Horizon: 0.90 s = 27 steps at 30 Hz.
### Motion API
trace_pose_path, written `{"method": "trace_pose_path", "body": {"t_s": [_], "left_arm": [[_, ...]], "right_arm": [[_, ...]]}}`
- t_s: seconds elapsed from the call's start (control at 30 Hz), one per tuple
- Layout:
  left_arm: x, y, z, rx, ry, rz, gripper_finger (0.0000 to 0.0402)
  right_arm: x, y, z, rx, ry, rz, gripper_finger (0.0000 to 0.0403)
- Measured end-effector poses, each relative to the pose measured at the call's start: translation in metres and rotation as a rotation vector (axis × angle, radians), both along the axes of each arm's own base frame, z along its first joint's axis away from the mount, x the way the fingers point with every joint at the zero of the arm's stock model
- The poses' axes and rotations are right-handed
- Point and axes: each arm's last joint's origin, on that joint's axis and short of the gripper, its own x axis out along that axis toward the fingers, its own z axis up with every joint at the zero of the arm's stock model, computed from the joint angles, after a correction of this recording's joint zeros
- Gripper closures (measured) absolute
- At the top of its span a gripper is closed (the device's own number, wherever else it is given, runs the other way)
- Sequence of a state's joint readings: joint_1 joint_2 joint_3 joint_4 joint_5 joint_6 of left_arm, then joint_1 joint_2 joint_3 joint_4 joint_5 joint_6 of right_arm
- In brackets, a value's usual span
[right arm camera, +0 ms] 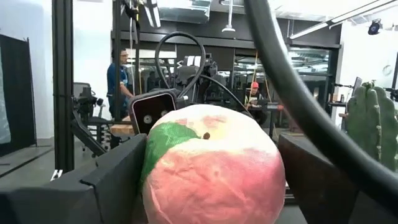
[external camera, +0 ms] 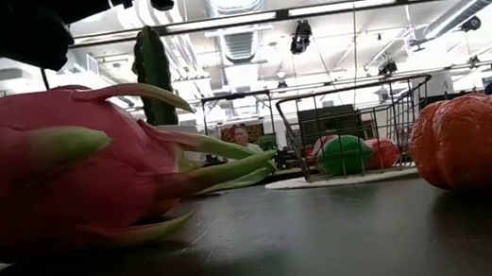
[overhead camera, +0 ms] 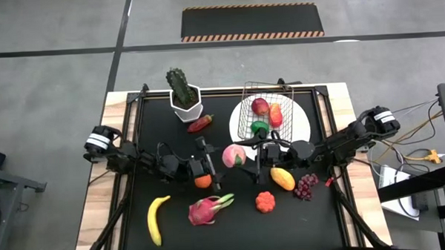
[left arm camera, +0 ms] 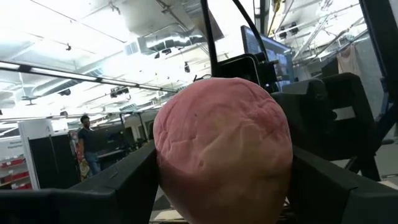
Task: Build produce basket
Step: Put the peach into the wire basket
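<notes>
No legible text or labels anywhere

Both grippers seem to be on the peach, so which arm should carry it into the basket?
Probably the right. Both the left gripper and right gripper close around the peach, but the basket sits on the right arm's side, so the left should let go.

Overhead straight down on the bench [overhead camera: 137,217]; low level at its surface; both wrist views close on one peach [left arm camera: 224,149] — from opposite sides.

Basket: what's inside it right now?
The basket, standing on the white plate, holds a green lime and red and orange-red fruits. Anything beneath these is hidden.
</notes>
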State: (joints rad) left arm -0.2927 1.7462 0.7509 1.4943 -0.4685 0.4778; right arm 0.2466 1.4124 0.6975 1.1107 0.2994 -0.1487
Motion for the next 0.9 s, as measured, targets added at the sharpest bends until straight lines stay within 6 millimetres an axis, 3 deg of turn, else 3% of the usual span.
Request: {"method": "trace_pose_path", "body": {"t_s": [0.2, 0.63, 0.9], "left_arm": [[-0.001, 0.001, 0.000, 0.003, 0.005, 0.000, 0.0131], [-0.001, 0.004, -0.004, -0.114, 0.033, 0.067, 0.0060], [-0.005, 0.007, -0.014, -0.132, 0.070, 0.092, 0.0052]], "right_arm": [[0.000, 0.000, -0.001, -0.002, 0.009, -0.002, 0.0134], [0.002, -0.004, -0.006, -0.047, 0.066, -0.038, 0.0134], [0.001, -0.007, -0.009, -0.056, 0.132, -0.046, 0.0134]]}}
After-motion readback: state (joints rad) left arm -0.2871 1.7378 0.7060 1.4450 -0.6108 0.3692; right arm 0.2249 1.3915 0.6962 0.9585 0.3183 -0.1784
